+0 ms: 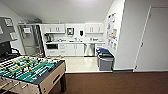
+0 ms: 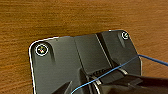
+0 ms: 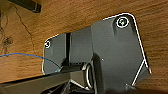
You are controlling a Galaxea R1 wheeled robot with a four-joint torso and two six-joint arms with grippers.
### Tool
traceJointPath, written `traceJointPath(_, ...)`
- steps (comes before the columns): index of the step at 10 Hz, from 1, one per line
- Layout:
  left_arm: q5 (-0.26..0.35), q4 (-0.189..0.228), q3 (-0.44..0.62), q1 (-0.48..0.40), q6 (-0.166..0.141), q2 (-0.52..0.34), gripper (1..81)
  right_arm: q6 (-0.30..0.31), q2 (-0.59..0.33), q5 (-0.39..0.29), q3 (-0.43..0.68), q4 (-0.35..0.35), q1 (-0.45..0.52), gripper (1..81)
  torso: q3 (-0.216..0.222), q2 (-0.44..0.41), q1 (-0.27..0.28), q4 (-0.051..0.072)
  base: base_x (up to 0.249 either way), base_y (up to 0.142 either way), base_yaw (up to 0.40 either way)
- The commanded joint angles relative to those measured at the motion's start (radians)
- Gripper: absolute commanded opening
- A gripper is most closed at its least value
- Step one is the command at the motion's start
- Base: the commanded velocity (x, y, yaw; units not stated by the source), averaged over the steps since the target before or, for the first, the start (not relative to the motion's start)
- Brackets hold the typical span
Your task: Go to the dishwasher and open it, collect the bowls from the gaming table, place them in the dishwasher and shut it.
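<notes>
The robot stands on brown carpet, facing a kitchenette at the far end of the room. The dishwasher, a steel-fronted unit, sits under the far table among white cabinet doors, slightly right of centre, door closed. A foosball table occupies the near left; stacked grey bins stand on the right, just near of the dishwasher. No bowls are visible. Both wrist views look down at wood-toned flooring; whether either claw is released or clenched cannot be told. Governing relation: the dishwasher lies straight ahead, well apart, beyond a pale tiled floor. Judged from its offset, the right arm is marginally nearer.
</notes>
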Motion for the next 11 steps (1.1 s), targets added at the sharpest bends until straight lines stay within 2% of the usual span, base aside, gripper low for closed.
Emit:
traceJointPath(1, 0.044, 0.002, 0.009, -0.06, 0.0, -0.008, 81.1, -0.004, -0.018, -0.047, 0.009, -0.013, 0.052, 81.1, 0.0, 0.0, 0.0, 0.0, 0.088, 0.0, 0.0)
traceJointPath(11, 0.042, 0.005, 0.009, -0.062, 0.0, -0.002, 81.1, -0.006, -0.01, -0.038, -0.001, -0.025, 0.046, 81.1, 0.0, 0.0, 0.0, 0.0, 0.111, 0.0, 0.0)
